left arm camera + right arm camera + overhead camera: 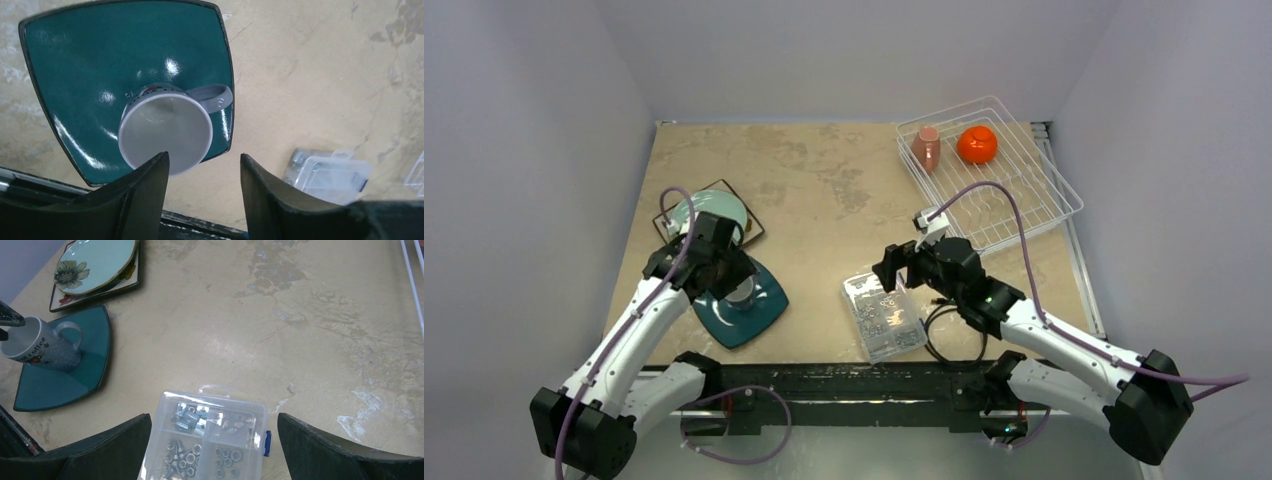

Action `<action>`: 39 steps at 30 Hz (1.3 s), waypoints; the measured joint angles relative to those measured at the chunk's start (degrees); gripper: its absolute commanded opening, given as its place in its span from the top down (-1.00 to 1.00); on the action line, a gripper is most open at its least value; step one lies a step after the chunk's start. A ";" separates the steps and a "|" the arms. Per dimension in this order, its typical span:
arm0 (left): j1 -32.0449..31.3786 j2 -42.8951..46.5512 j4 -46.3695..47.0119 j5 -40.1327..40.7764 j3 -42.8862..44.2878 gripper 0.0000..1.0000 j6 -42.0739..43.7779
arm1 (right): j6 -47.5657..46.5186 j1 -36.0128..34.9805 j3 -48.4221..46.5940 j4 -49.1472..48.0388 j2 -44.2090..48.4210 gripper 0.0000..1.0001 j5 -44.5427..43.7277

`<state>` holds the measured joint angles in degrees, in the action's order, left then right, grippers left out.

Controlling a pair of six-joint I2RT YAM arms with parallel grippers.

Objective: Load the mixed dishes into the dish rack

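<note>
Black fingers of the left pincer (202, 157) are seen spread apart at the bottom of the left wrist view. The near rim of the small grey mug (165, 135) is partly covered by the finger on the left of the frame, and nothing is pinched. The mug is stood upright on the dark teal square plate (75, 75), at the lower left of the worktop (824, 200) in the overhead view. Just beyond it, the pale green round flowered plate (95, 262) is stacked on the white floral square plate (67, 301). The right pincer (212, 415) is held wide open above the clear plastic box (210, 440) of small parts, low in the centre, with the coiled black cable (944, 330) beside it. The pink cup (926, 148) and the orange bowl (976, 144) are found inside the dish rack (1014, 205) at the upper right.
</note>
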<state>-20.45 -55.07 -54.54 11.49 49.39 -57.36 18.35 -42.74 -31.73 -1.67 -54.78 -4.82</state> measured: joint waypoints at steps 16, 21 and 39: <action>10.36 -8.68 -2.27 -5.42 1.64 -0.16 -25.88 | 0.04 0.00 0.35 -0.59 0.02 -0.98 -0.13; 11.08 -10.88 -2.14 -5.29 1.40 -0.01 -29.24 | 0.04 0.00 0.35 -0.87 -0.59 -0.98 -0.17; 11.50 -9.14 -3.72 -3.52 -0.50 1.00 -26.62 | 0.11 0.00 0.35 -2.14 -5.01 -0.98 -0.17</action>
<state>-8.95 -64.20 -58.26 7.97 48.88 -83.99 18.46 -42.74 -31.38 -3.81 -59.79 -4.99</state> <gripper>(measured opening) 0.129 0.987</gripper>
